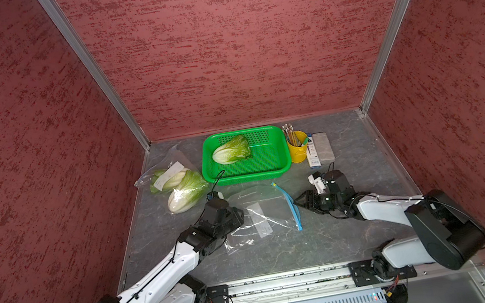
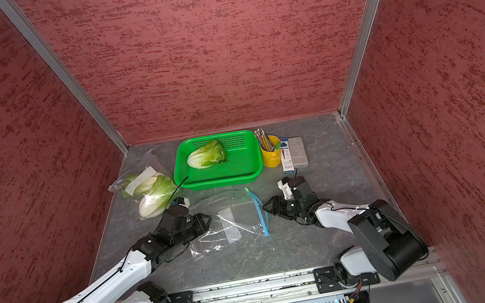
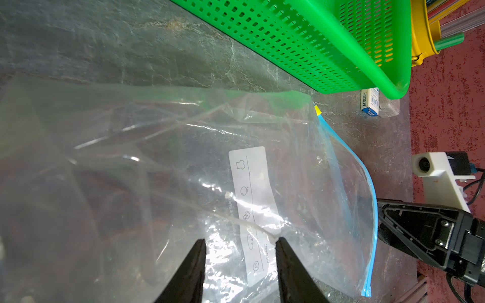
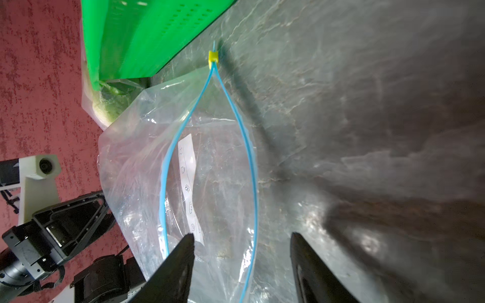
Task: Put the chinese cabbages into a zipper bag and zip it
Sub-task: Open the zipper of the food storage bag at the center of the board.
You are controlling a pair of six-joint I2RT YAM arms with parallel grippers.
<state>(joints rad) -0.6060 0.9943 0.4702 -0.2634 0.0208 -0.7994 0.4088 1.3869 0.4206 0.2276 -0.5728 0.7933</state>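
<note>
Found the zipper bag point(image 1: 259, 213) flat and empty at table centre, mouth gaping toward three o'clock, blue zipper track point(image 1: 291, 206) running roughly twelve to six, yellow slider point(image 4: 213, 56) at the twelve end. Saw the right gripper point(image 1: 299, 203) at the bag's three o'clock, right at the mouth: released, jaws apart astride one lip, one finger inside, one outside. Placed the left gripper point(image 1: 240, 215) at the bag's nine, over the closed bottom, jaws half apart, not pinching the film; could not tell whether pressing on it.

Counted one chinese cabbage point(image 1: 231, 150) in the green basket point(image 1: 252, 176) at twelve, stalk toward nine, and two more chinese cabbages point(image 1: 186, 192) at ten under clear film, nearer the left arm. Judged the right nearer for the lip. Noted the basket's near wall just beside the slider end, and a pencil cup point(image 1: 297, 151) at one, apart from the bag.
</note>
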